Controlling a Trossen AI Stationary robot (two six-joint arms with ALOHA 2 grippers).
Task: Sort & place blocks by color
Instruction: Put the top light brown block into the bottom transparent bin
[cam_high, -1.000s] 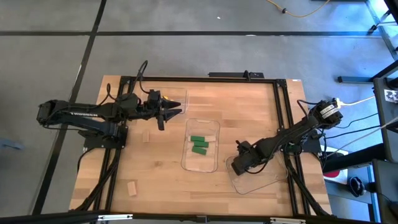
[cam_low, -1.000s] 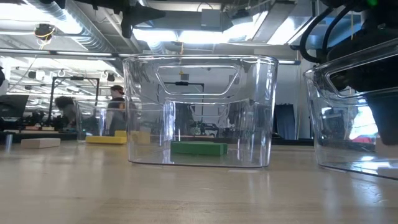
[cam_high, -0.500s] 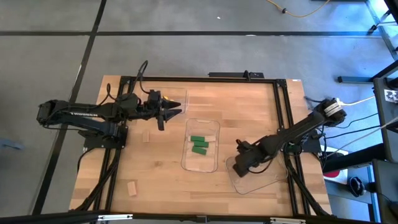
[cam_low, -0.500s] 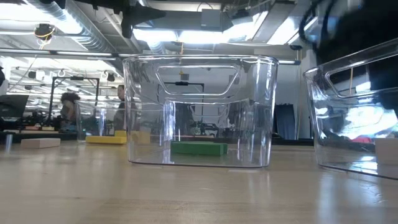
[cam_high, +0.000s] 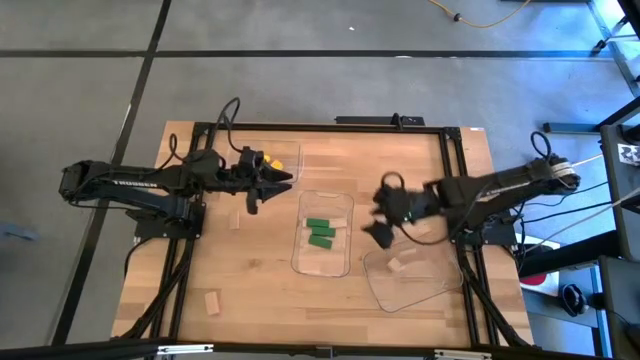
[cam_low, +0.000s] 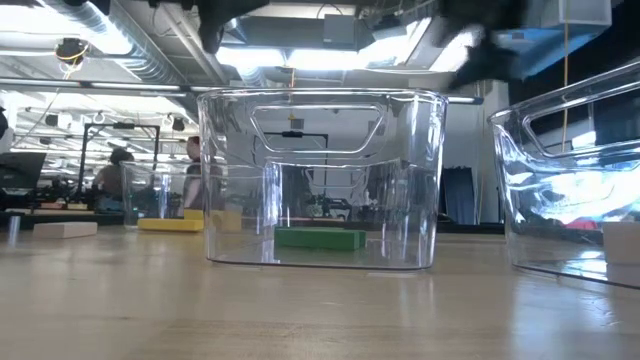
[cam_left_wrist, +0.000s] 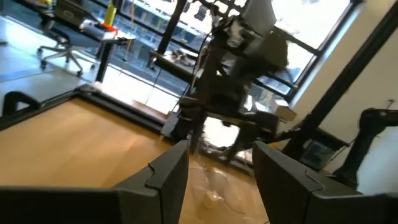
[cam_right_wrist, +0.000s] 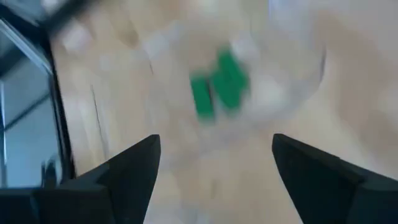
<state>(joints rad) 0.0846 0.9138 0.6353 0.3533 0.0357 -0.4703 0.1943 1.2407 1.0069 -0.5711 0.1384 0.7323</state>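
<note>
Lying side by side, green blocks, long axes crosswise in middle tray

Smeared by motion in the right wrist view — green blocks reduced to soft streaks, count unclear. Cut off at the low view's right edge — right tray and a tan block inside it.

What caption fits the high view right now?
Right gripper open between the green-block tray and the tray holding a tan block; left gripper over the yellow blocks.
</note>
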